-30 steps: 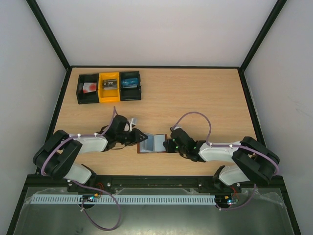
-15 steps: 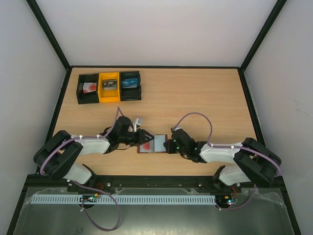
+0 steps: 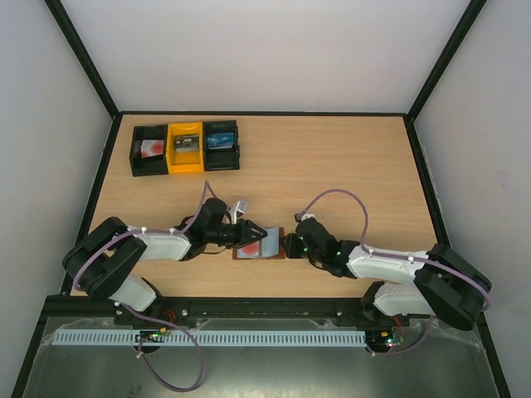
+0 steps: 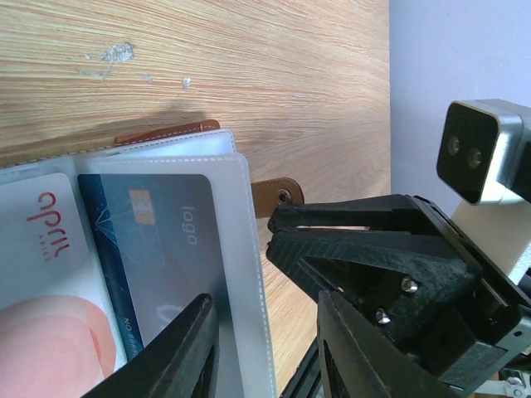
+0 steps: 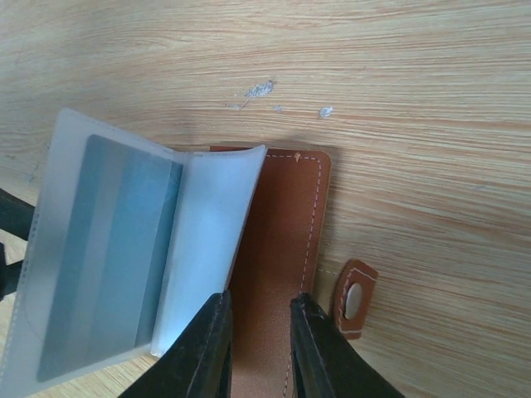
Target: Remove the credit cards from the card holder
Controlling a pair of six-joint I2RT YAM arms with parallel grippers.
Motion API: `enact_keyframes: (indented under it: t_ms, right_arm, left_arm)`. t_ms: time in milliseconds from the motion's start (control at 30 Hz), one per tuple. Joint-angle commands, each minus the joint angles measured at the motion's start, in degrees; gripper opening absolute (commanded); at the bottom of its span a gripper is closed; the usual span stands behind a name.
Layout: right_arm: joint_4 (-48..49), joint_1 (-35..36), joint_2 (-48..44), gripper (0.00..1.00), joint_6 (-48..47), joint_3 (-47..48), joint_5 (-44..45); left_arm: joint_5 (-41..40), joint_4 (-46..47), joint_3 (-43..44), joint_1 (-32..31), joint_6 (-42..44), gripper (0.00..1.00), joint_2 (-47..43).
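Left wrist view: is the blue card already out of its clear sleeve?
No, the blue card lies mostly inside the sleeve, whose stitched edge runs past the card's side.

Wood-grain table, dark-edged. Three small bins set touching in a row at the far left corner: left black bin, yellow bin, right black bin. Card holder laid open near the middle of the near edge, its brown tab flat on the wood. White flecks noted just beyond it.
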Motion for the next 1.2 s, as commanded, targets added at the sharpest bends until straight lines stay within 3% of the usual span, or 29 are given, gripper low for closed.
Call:
enact_keyframes:
  t_ms: [0, 667, 1167]
  right_arm:
    - [-3.2, 0.0, -2.8, 0.2, 0.9, -0.3, 2.7]
    - [-5.1, 0.0, -11.2, 0.2, 2.6, -0.2, 2.8]
    - [3.2, 0.0, -4.6, 0.17, 4.4, -0.1, -5.5]
  left_arm:
    - [0.5, 2.2, 1.1, -0.4, -0.1, 0.34, 1.1]
    - [-0.6, 2.3, 0.9, -0.4, 0.6, 0.37, 2.6]
    - [-4.1, 4.8, -1.1, 0.3, 1.4, 0.39, 5.6]
